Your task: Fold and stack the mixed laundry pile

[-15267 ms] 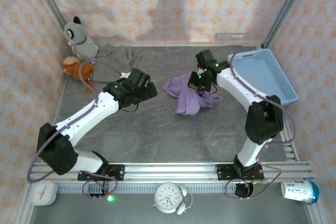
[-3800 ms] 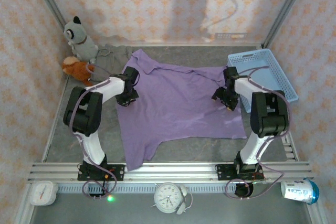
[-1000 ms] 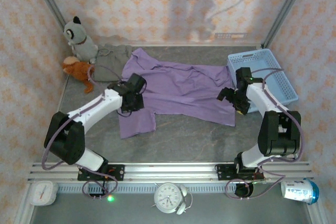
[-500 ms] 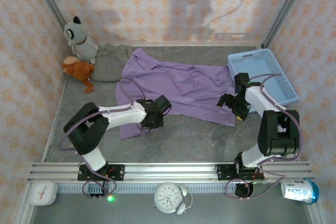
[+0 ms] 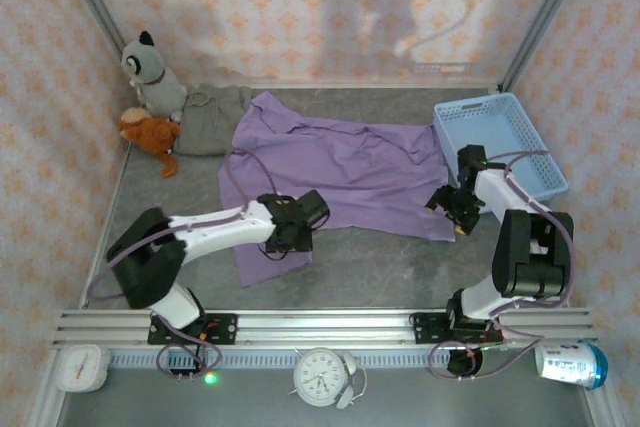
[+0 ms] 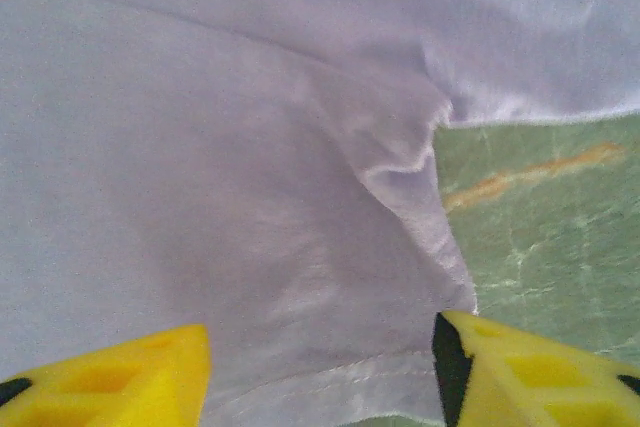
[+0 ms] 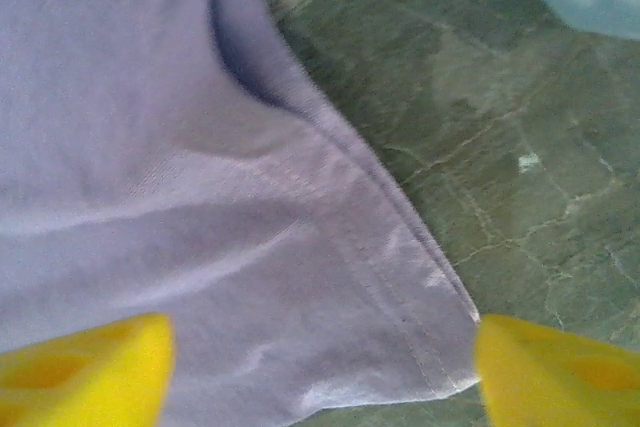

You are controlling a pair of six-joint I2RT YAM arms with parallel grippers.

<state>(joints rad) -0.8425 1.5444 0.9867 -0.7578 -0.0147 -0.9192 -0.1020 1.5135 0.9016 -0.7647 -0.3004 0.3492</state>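
Seen from above, a grey stone-patterned surface point(image 5: 400, 267) carries two garments. At far left sit two plush toys, one grey plush toy point(image 5: 150, 72) and one orange plush toy point(image 5: 148, 132), with the small taupe garment point(image 5: 210, 119) rumpled just beside them. The large lavender garment point(image 5: 340, 172) lies spread across the middle, reaching from the taupe one to just beside a single light blue basket point(image 5: 500, 142).

The left gripper point(image 5: 288, 242) hangs over the lavender cloth's near-left flap, jaws apart. Its wrist view adds a stitched hem and a raised fold.

The right gripper point(image 5: 452, 212) hovers at the cloth's right corner, jaws apart and gripping nothing — its wrist view shows the hemmed corner lying flat.

Along the near edge sit two clocks — a small white clock point(image 5: 82, 367) and a round alarm clock point(image 5: 322, 375) — and one white-and-blue container point(image 5: 570, 364).
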